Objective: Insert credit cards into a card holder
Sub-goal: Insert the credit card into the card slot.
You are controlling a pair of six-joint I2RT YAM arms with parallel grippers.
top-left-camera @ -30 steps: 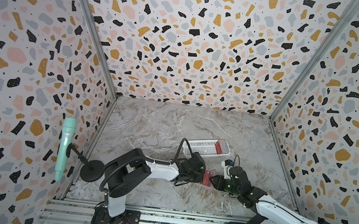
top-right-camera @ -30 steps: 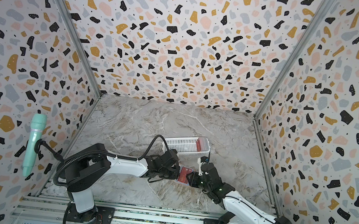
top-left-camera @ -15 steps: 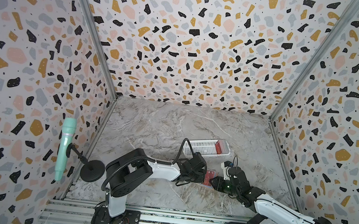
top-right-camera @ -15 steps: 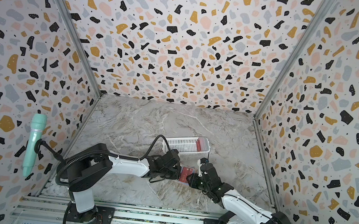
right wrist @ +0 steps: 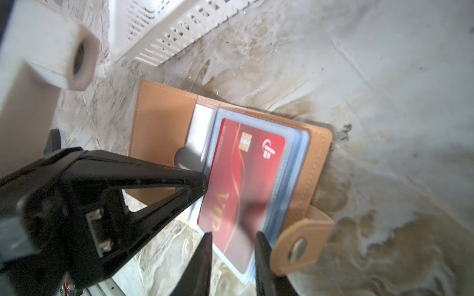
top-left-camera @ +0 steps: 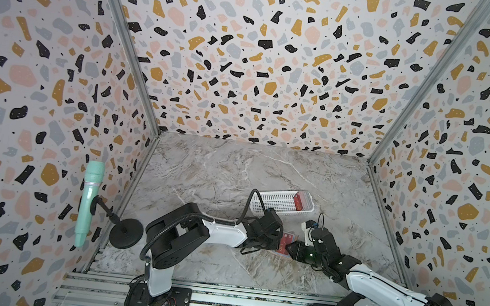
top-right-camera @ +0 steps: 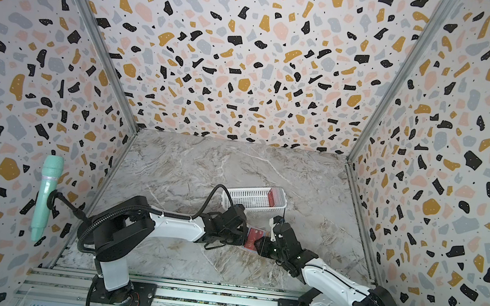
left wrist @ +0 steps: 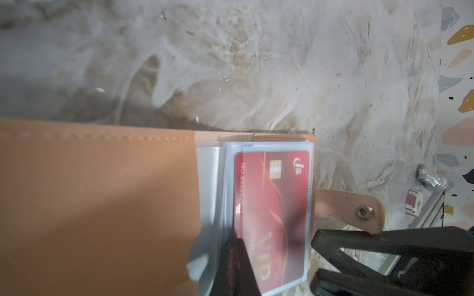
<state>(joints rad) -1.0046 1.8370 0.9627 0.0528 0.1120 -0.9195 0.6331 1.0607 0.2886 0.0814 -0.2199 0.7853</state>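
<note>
The tan card holder [right wrist: 164, 133] lies open on the marble table between both arms, its snap tab [right wrist: 300, 248] sticking out. A red credit card [right wrist: 246, 174] with gold VIP lettering sits in a clear sleeve [left wrist: 310, 179] of the holder; it also shows in both top views [top-left-camera: 287, 240] [top-right-camera: 255, 237]. My left gripper [left wrist: 238, 258] is shut, its tip [right wrist: 201, 180] pressed against the sleeve at the card's long edge. My right gripper [right wrist: 233, 253] is open, its two fingers apart over the card's near end.
A white slotted basket [top-left-camera: 272, 201] [top-right-camera: 244, 197] stands just behind the holder, with more red cards [top-left-camera: 301, 200] upright at its right end. A teal microphone [top-left-camera: 88, 200] on a black stand is at the left wall. The metal rail runs along the table's front edge.
My right gripper has stayed almost in place. The left gripper and the holder have shifted slightly right.
</note>
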